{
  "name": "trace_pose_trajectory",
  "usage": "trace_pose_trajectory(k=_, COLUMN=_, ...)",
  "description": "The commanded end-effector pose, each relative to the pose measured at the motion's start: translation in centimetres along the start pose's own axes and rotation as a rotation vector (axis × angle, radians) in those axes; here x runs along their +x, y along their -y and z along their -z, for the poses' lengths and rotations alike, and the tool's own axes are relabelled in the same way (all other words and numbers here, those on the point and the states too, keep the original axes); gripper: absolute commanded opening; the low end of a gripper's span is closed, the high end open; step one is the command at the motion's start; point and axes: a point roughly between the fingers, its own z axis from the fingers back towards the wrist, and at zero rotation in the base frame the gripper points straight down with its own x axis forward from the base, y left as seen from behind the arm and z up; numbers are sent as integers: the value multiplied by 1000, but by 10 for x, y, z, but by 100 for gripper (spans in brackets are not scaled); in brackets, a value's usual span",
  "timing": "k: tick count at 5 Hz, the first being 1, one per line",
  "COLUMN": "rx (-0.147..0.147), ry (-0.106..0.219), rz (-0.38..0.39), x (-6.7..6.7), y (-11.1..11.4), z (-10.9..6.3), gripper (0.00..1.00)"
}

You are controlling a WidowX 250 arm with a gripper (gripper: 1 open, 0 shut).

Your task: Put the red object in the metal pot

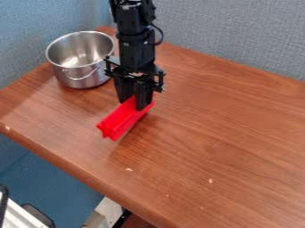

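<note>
Tool (138, 103) pointing straight down, we clamp narrow on the far end of the red object (121, 121), which lies on the desk (215, 142) near the metal pot (78, 58); next we lift toward the pot.

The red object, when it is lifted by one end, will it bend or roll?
The red object looks like rigid plastic, so it probably stays straight. Its flat, grooved sides suggest it will not roll. Gripped at one end by the hand, it may tilt downward.
</note>
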Motion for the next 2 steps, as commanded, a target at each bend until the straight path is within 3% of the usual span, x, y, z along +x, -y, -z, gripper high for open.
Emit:
trace_pose_trajectory(k=1, rx=32, ry=94, rz=8, x=8, y=-3, z=-26, gripper=0)
trace_pose_trajectory(k=2, rx=36, ry=100, rz=18, x=9, y=-2, z=-27, gripper=0)
